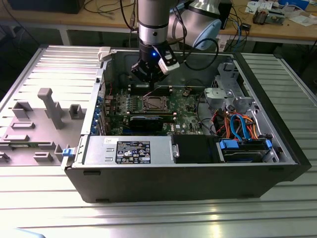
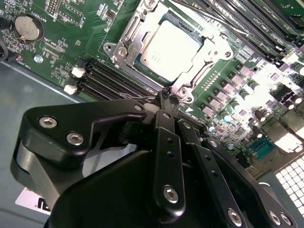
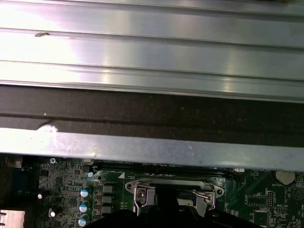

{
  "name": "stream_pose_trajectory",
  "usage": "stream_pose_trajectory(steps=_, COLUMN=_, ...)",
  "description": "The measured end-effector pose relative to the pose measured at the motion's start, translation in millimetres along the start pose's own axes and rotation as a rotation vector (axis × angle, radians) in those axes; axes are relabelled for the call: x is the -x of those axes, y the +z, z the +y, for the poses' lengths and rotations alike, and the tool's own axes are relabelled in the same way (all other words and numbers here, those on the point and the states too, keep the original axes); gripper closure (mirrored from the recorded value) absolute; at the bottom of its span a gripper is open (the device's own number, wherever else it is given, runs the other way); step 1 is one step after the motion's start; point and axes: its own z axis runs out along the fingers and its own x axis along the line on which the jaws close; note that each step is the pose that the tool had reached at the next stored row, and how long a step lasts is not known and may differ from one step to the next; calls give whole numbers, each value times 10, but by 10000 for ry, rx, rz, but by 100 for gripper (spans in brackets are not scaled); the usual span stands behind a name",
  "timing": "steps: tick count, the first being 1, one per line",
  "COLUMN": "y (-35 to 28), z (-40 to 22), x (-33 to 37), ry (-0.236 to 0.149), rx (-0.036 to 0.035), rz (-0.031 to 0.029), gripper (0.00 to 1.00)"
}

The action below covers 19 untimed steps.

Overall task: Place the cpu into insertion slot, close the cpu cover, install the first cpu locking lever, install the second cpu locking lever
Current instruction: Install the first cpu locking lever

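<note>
Black gripper [image 2: 169, 97] linkages crowd the foreground of the second wrist view, the jaws drawn together to a narrow point with no gap showing between them. Whether they pinch anything cannot be told. Just beyond that point lies the cpu [image 2: 166, 47], flat and silver-topped, seated in the insertion slot [image 2: 140, 59] with the cpu cover [image 2: 128, 40] lying flat around it as a metal frame. The fingertips are off the chip itself, at one corner of the cover; contact there cannot be judged. Long black memory slots [image 2: 109, 78] run just beside the socket on the green motherboard [image 2: 71, 28], with a coin battery [image 2: 27, 27] farther out. From the exterior view, the arm reaches down into the open computer case [image 1: 173, 178].
</note>
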Motion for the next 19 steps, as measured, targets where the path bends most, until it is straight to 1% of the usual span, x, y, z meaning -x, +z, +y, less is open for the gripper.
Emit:
stream_pose_trajectory(steps=2, y=5, z=0, x=5, ry=3, rx=111, rz=-9, gripper=89)
stream_pose_trajectory(steps=3, y=13, z=2, x=5, ry=5, rx=183, rz=-15, gripper=89)
stream_pose_trajectory(steps=7, y=35, z=7, x=30, ry=6, rx=186, rz=-14, gripper=89)
stream_pose_trajectory(steps=10, y=40, z=33, x=43, ry=8, rx=184, rz=-14, gripper=89)
stream_pose_trajectory(steps=12, y=44, z=34, x=59, ry=31, rx=186, rz=-15, gripper=89)
stream_pose_trajectory(steps=14, y=49, z=33, x=85, ry=65, rx=198, rz=-16, gripper=89)
stream_pose_trajectory(steps=15, y=55, z=31, x=110, ry=95, rx=207, rz=-18, gripper=89)
stream_pose_trajectory(steps=19, y=66, z=28, x=156, ry=137, rx=208, rz=-19, gripper=89)
